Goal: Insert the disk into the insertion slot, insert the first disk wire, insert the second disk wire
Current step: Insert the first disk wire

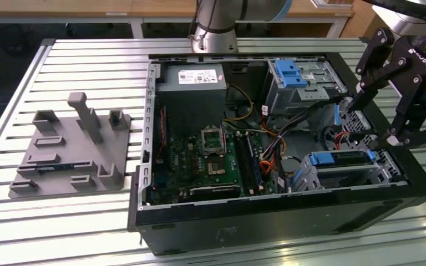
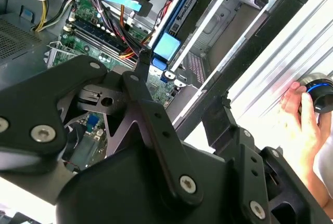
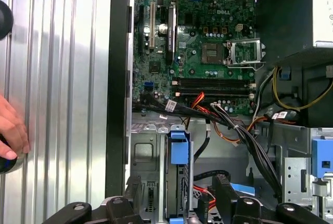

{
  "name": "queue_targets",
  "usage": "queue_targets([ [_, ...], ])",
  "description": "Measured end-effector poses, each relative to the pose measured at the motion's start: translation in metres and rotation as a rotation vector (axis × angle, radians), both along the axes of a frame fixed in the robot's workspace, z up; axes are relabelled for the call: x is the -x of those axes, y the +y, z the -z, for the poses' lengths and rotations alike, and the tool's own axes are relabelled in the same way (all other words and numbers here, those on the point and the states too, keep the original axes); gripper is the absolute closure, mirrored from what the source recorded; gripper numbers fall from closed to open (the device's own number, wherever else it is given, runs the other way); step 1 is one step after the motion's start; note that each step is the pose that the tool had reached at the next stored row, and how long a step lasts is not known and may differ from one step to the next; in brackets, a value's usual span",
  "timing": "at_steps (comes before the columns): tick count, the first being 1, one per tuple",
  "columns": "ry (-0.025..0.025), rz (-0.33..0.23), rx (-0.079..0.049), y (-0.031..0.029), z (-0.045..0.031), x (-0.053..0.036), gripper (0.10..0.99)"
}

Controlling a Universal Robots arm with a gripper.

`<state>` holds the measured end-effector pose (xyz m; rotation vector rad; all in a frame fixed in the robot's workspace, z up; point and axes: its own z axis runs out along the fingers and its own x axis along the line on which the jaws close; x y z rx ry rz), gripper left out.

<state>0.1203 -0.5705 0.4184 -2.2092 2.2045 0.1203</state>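
The slotted metal table carries an open computer case, with a grey fixture plate beside it on the exterior view's left. The gripper hangs over the case's edge on the exterior view's right. Its fingers are spread apart and hold nothing. Below it, the perforated silver cage contains the disk, standing on edge in its blue carrier. In the first wrist view, a thin red cable lies just beside the disk; its ends cannot be made out. A person's hand rests on the table outside the case.
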Motion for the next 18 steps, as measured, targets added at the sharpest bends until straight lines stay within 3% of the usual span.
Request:
queue_targets([
  [11, 0.0000, 0.000, 0.000, 0.0009, 0.0003, 0.0000, 0.412],
  [15, 0.0000, 0.000, 0.014, 0.0158, 0.0002, -0.0003, 0.412],
  [18, 0.0007, 0.000, 0.043, 0.0249, 0.0004, -0.0015, 0.412],
])
